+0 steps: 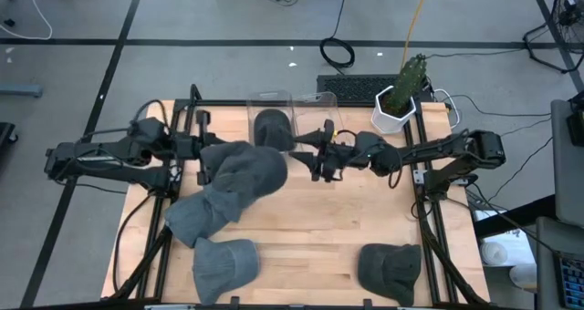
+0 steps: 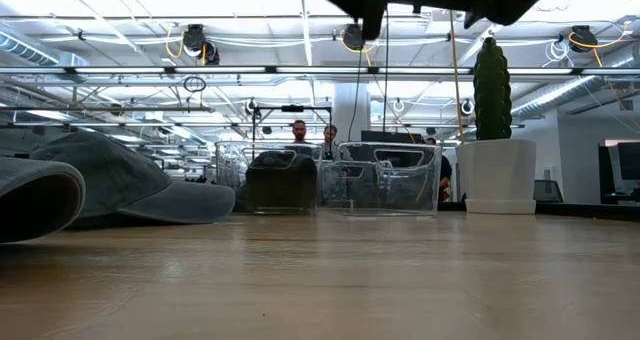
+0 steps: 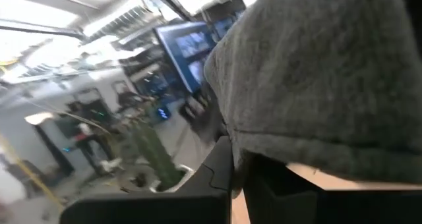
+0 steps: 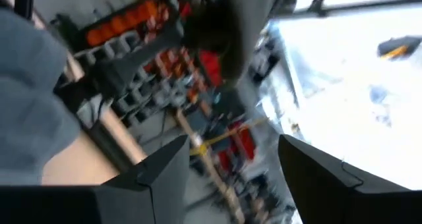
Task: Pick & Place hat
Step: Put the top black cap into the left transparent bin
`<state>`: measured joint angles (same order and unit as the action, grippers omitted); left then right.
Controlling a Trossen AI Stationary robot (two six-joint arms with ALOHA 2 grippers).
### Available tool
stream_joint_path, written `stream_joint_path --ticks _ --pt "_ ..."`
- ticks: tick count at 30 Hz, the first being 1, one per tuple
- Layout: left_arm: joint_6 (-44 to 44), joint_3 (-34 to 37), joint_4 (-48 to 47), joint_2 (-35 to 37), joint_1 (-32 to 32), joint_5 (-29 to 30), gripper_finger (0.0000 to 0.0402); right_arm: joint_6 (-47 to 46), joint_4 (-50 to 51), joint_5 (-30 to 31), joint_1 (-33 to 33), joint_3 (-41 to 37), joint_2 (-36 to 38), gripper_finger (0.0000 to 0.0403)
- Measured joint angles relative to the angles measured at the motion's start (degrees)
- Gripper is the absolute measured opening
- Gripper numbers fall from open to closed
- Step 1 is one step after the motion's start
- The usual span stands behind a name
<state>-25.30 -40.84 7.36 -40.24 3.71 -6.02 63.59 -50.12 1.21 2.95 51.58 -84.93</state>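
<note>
The left gripper [image 1: 203, 155], fingers closed on a grey hat [image 1: 245, 171] at centre-left, may drag it against the bin [image 1: 272, 120], while the right gripper [image 1: 321, 152] hangs open, empty.

Grey hat [image 2: 130, 185] lying left, cactus pot [image 2: 497, 175] (white) right

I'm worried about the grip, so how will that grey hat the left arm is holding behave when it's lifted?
The hat looks like soft fabric: it will probably sag and fold around the shut left gripper. Likely light. It is held well above a second hat, so it shouldn't drag that along.
</note>
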Motion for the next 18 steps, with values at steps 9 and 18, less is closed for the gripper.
stream_joint_path --ticks 9,18 --pt "1.44 0.00 6.10 -5.56 1.60 -5.90 0.0012 5.06 -5.42 -7.88 -2.46 -0.01 -0.10 0.0209" --pt "3.48 -0.03 9.99 -9.50 3.13 -9.06 0.0012 4.57 -8.02 -12.02 -3.44 0.12 -0.98 0.0207"
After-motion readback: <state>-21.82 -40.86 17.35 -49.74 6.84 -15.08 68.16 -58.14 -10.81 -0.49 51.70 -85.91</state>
